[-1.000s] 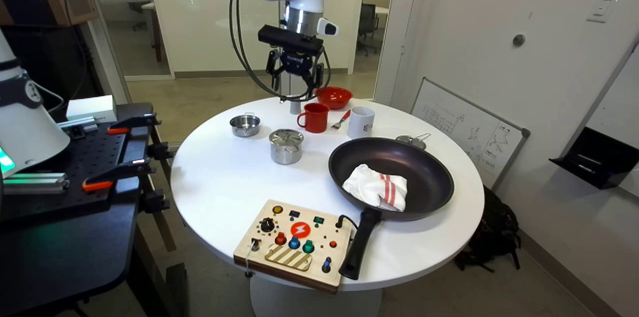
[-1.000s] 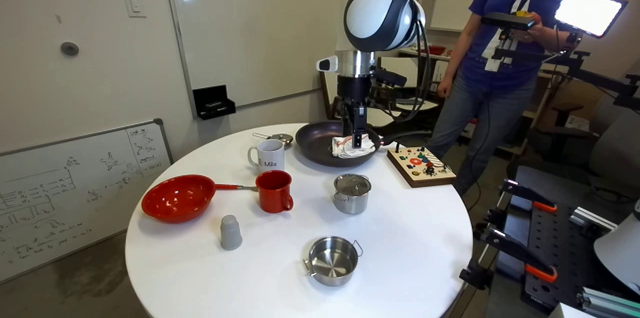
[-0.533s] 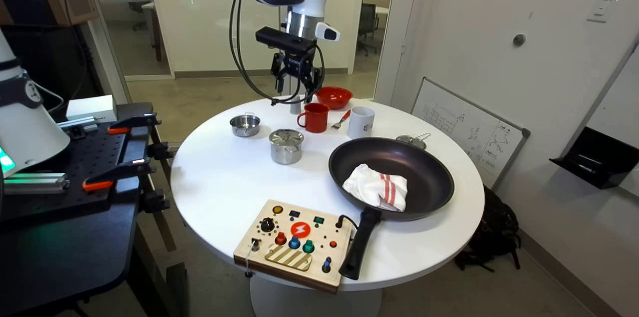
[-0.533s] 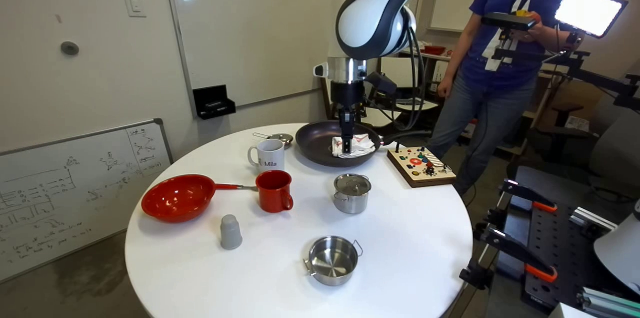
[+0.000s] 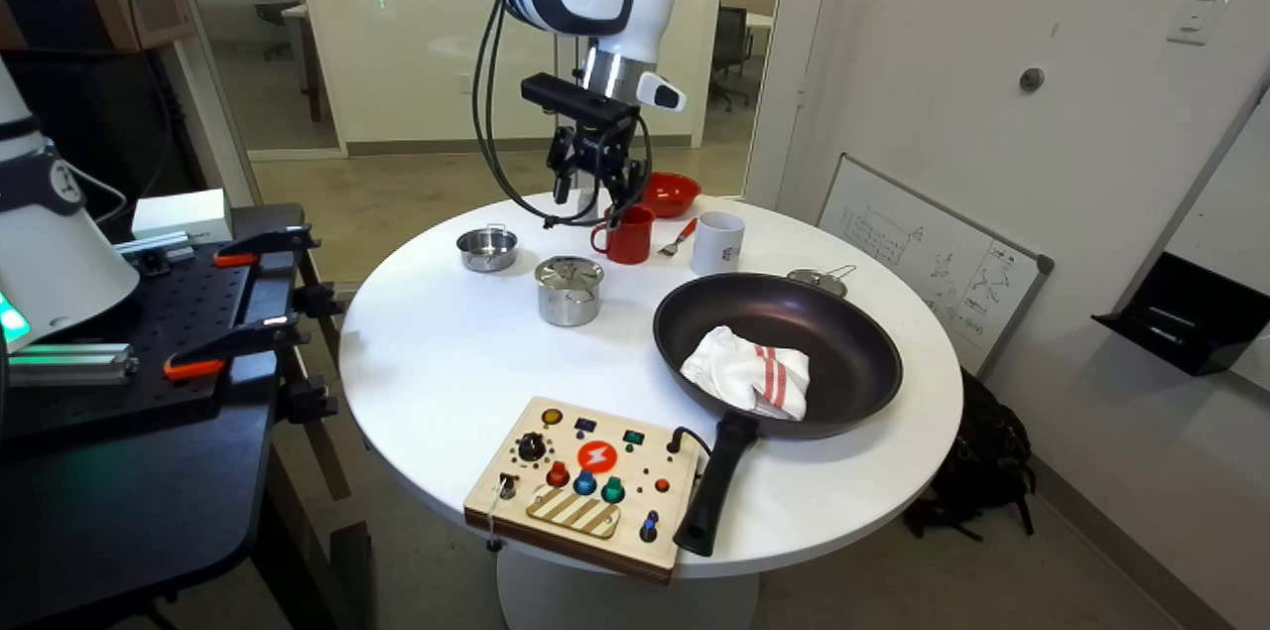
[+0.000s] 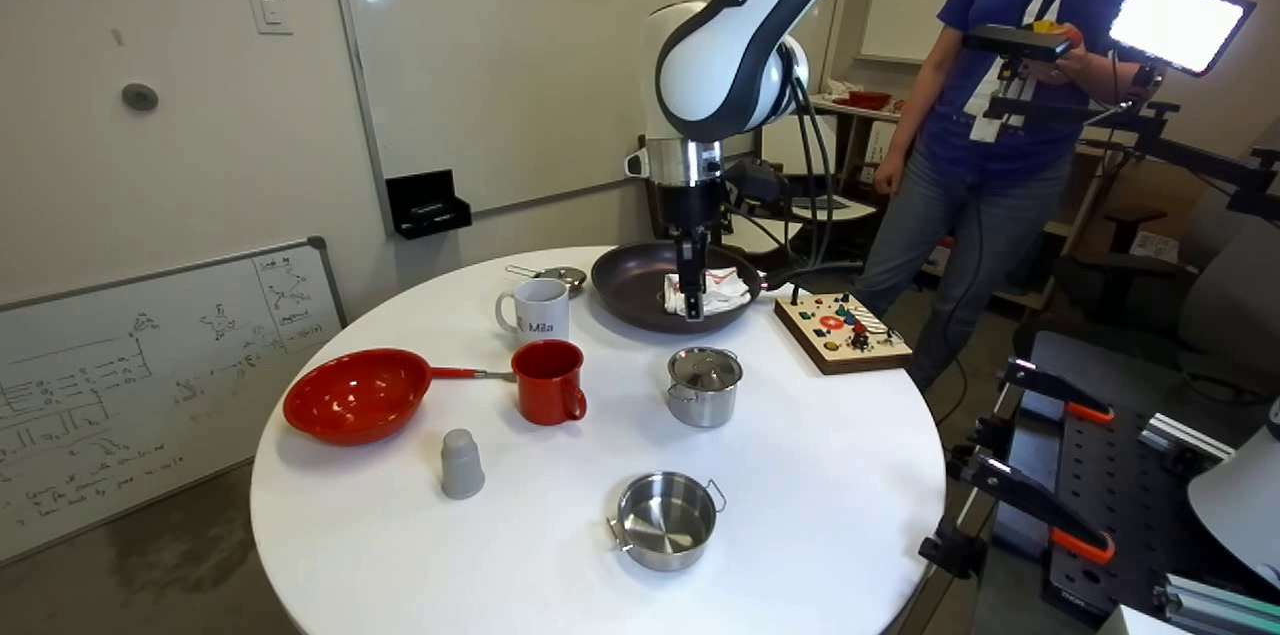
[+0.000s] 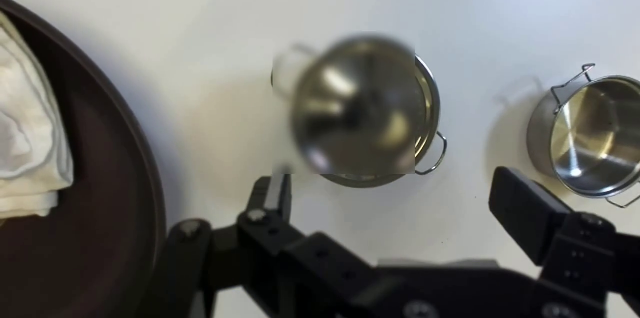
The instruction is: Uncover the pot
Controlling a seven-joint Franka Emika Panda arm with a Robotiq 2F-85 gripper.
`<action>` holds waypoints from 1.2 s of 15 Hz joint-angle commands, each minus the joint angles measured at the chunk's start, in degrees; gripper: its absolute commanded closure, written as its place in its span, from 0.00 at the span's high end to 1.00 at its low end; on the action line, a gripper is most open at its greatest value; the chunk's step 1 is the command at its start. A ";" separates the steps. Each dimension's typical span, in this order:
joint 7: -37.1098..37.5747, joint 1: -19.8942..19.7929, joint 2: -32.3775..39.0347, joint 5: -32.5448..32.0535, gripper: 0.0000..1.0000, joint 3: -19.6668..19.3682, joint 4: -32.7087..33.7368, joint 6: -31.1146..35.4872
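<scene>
The small, squat, shiny steel pot (image 5: 570, 305) stands upright on the white table with its round metal lid (image 5: 569, 273) on top. It also shows in an exterior view (image 6: 703, 407) with the lid (image 6: 705, 368) seated. In the wrist view the lidded pot (image 7: 429, 107) lies just ahead of the fingers; part of it is blurred, and a wire side handle shows. My gripper (image 5: 595, 196) is open and empty, with its fingers wide apart in the wrist view (image 7: 390, 183). It hangs above the table, pointing down, apart from the pot; it also shows in an exterior view (image 6: 693, 307).
A black frying pan (image 5: 853, 352) holds a white cloth (image 5: 746, 372). An open steel bowl (image 6: 668, 522), red mug (image 6: 548, 383), white mug (image 6: 540, 313), red bowl (image 6: 360, 397) and grey shaker (image 6: 461, 465) stand around. A wooden knob board (image 5: 585, 486) lies near the table edge.
The arm and open gripper have come lower toward the table in an exterior view where the pan is at the back. The pot, lid and other objects have not moved.
</scene>
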 commanded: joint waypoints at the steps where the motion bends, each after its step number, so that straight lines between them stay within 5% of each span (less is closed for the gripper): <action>1: 0.74 -0.21 -0.46 -1.27 1.00 0.29 -0.69 1.32; 8: 3.13 0.47 -3.56 -3.35 1.00 -0.66 -11.59 9.04; 13: 3.35 0.95 -3.96 -8.32 1.00 -1.28 -18.16 21.32; 18: 2.07 -0.21 -2.71 -11.34 1.00 -1.17 -18.26 26.58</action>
